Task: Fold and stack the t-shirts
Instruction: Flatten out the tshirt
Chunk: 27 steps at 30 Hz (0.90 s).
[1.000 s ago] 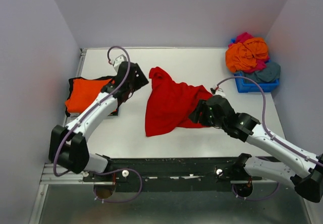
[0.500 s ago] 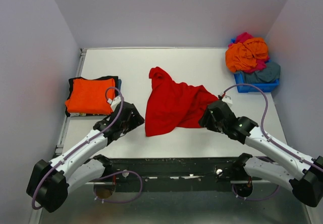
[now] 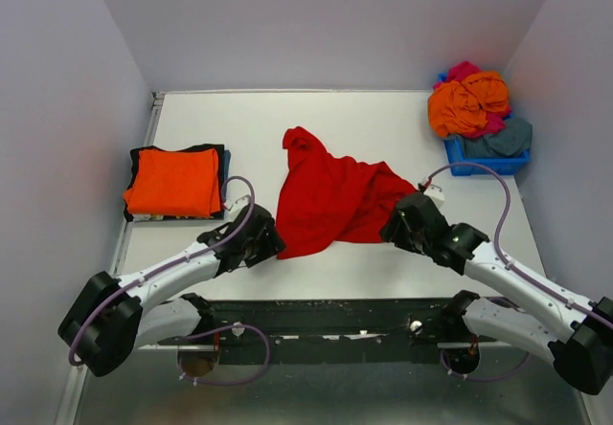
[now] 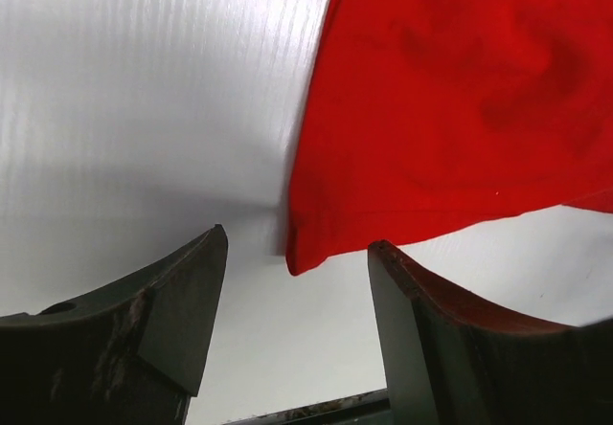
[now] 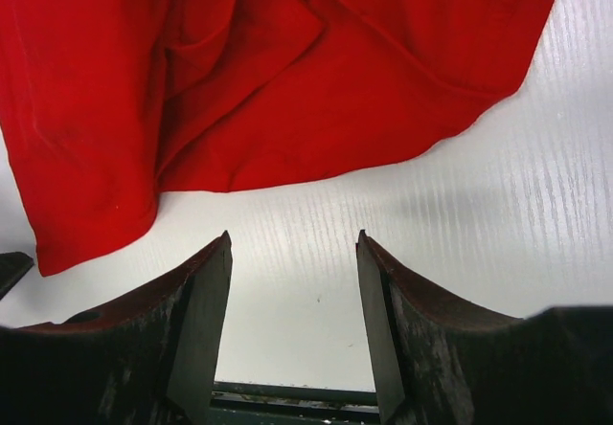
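Note:
A bright red t-shirt (image 3: 326,195) lies rumpled and unfolded in the middle of the white table. My left gripper (image 3: 270,243) sits low at its near left corner, jaws open, with the red corner (image 4: 306,253) just ahead of the gap and nothing between the fingers. My right gripper (image 3: 395,226) is open beside the shirt's right hem (image 5: 316,162), also empty. A folded orange t-shirt (image 3: 172,181) rests on a black one (image 3: 139,157) at the left. More t-shirts, orange (image 3: 467,100), magenta (image 3: 464,69) and grey-blue (image 3: 508,138), are heaped at the back right.
A blue plastic bin (image 3: 488,162) under the heap stands at the back right corner. The dark rail (image 3: 326,315) with both arm bases runs along the table's near edge. Grey walls close in the left, back and right sides.
My left arm swung from beside the orange stack down to the red shirt's near left corner. My right gripper drew back a little towards the shirt's right hem. The shirt barely shifted.

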Motion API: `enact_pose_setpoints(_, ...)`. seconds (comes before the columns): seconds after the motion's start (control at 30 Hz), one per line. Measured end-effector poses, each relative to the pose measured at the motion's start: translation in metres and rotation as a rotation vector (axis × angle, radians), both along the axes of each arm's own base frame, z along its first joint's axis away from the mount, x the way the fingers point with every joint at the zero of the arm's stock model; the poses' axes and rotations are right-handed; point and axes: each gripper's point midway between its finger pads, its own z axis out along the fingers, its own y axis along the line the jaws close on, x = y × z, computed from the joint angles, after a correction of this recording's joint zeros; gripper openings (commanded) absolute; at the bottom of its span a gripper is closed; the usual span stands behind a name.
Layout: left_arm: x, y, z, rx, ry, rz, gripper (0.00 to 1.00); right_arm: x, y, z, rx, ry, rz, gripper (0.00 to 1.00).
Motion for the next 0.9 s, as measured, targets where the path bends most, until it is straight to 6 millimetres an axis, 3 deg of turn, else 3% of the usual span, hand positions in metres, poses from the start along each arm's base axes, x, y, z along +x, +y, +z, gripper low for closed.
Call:
enact_pose_setpoints(0.13,-0.006,-0.009,-0.009,-0.005,0.035,-0.022,0.61,0.000,-0.002,-0.001,0.002,-0.002,-0.010,0.63)
enact_pose_setpoints(0.3,-0.006,-0.020,-0.009,-0.054,0.035,-0.021,0.40,0.000,-0.008,-0.006,-0.002,0.007,-0.035,0.63)
enact_pose_setpoints(0.47,-0.001,-0.025,-0.021,-0.084,0.034,0.007,0.00,0.004,-0.013,-0.010,-0.015,0.014,-0.066,0.64)
enact_pose_setpoints(0.57,0.013,-0.030,-0.018,-0.077,-0.001,0.011,0.00,0.009,-0.023,-0.018,-0.043,0.035,-0.102,0.63)
enact_pose_setpoints(0.67,0.028,-0.022,-0.014,-0.019,-0.013,0.031,0.00,0.020,-0.036,-0.027,-0.086,0.066,-0.142,0.64)
enact_pose_setpoints(0.77,0.053,-0.010,0.007,0.003,-0.061,0.071,0.00,0.033,-0.044,-0.032,-0.124,0.085,-0.154,0.70)
enact_pose_setpoints(0.9,0.085,0.023,0.050,-0.010,-0.166,0.158,0.00,0.056,-0.044,-0.030,-0.141,0.086,-0.135,0.71)
